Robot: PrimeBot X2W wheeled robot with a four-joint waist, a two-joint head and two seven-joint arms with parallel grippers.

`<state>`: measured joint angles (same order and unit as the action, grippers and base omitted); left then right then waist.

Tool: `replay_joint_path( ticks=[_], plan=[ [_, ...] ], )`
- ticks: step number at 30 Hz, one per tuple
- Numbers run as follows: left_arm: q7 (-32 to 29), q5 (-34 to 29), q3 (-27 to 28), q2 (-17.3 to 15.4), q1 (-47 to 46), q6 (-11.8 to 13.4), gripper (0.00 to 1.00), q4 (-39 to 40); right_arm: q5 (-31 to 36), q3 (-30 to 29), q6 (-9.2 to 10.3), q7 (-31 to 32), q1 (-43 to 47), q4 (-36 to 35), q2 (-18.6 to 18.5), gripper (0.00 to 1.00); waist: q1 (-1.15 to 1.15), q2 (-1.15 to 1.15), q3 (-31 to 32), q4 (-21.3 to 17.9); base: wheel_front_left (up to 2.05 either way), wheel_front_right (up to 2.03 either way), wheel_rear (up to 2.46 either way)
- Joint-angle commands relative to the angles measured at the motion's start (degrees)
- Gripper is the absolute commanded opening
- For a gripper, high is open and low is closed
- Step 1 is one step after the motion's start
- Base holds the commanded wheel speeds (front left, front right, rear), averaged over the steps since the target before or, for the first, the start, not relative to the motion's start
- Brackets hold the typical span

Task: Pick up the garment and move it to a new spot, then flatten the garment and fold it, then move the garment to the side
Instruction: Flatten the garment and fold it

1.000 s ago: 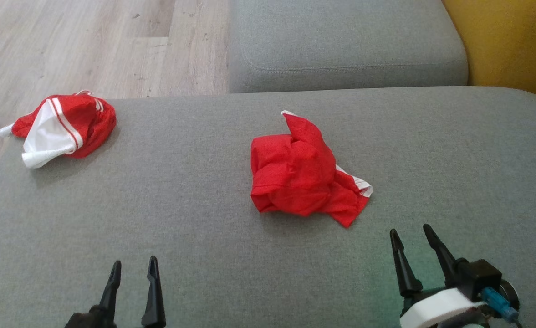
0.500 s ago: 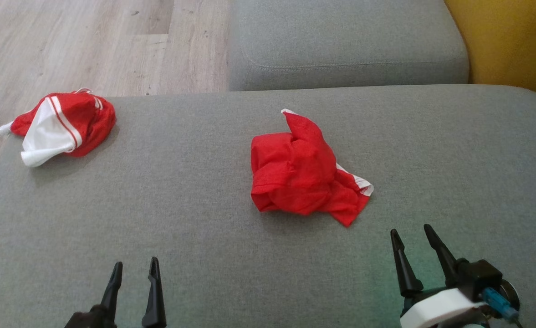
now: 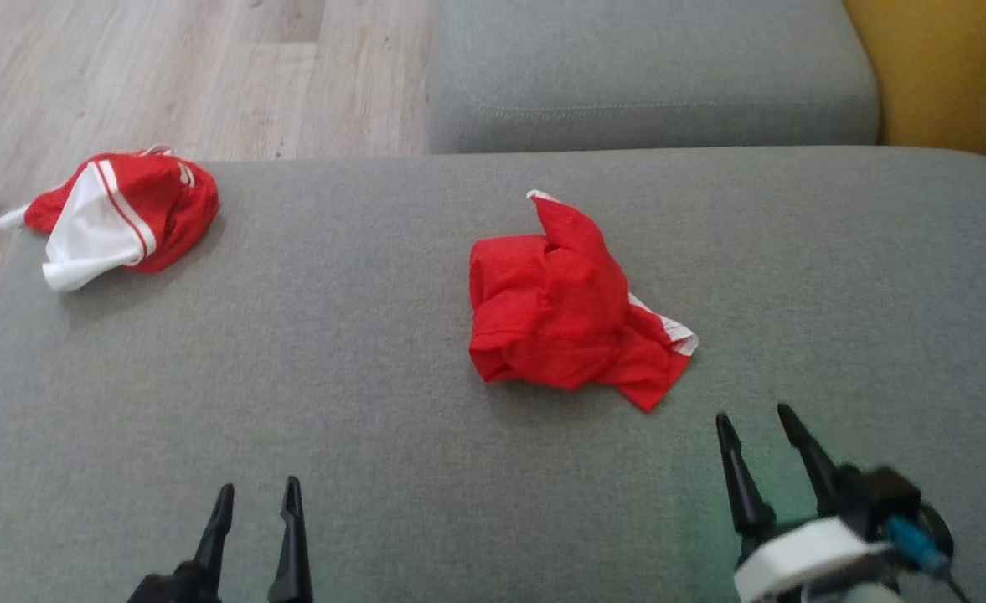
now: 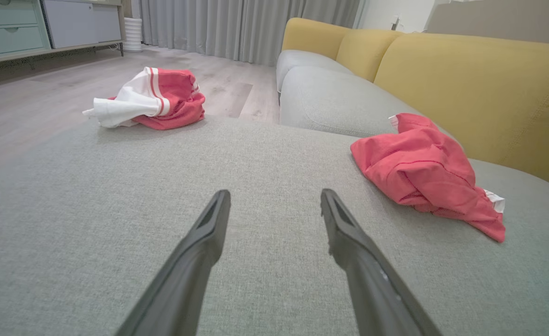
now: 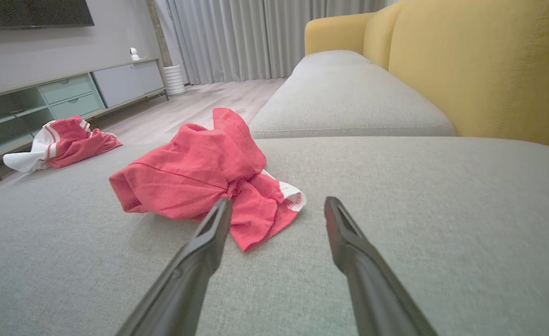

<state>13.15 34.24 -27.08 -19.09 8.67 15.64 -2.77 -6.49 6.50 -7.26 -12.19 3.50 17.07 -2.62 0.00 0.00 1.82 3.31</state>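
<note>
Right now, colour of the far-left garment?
Far-left garment: red with a white, red-striped panel; left wrist view.

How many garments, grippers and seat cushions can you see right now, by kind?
Garments: 2, the crumpled red garment mid-cushion and the red and white garment at the left edge.
Grippers: 2, the left gripper and the right gripper, both open.
Grey seat cushions: 2, the near cushion and the far cushion.
Total: 6.
</note>
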Motion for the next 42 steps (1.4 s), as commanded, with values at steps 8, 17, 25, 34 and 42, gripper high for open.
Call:
replay_joint_path(
  ticks=[8,17,25,34,42],
  plan=[
    [0.0,-1.2,0.0,0.1,-5.3,-0.4,1.00,2.4,2.7,1.7,-0.23,10.0,-19.2,-2.6,-0.3,1.00,0.00,0.00,-5.3,5.2,0.00,0.00,0.00],
    [0.8,-2.1,-2.1,3.3,-9.1,-2.1,1.00,1.0,5.8,0.0,-0.23,23.2,-37.4,9.5,-0.3,1.00,0.00,0.00,-11.4,13.1,0.00,0.00,0.00],
    [1.3,-2.8,-3.3,5.6,-11.1,-3.5,1.00,-0.7,10.2,-3.9,-0.23,25.5,-45.2,20.5,-0.6,1.00,0.00,0.00,-14.8,17.6,0.00,0.00,0.00],
    [1.7,-3.5,-2.4,7.1,-12.0,-4.9,1.00,-2.8,15.6,-7.8,-0.23,29.9,-51.0,29.1,-0.9,0.35,0.00,0.00,-16.0,18.4,0.00,0.00,0.00],
    [1.8,-4.4,-1.0,6.7,-12.2,-5.4,1.00,-3.3,12.0,-5.6,-0.23,23.1,-56.1,29.6,-0.3,0.00,0.00,0.00,-14.1,15.5,0.00,0.00,0.00]
  ],
)
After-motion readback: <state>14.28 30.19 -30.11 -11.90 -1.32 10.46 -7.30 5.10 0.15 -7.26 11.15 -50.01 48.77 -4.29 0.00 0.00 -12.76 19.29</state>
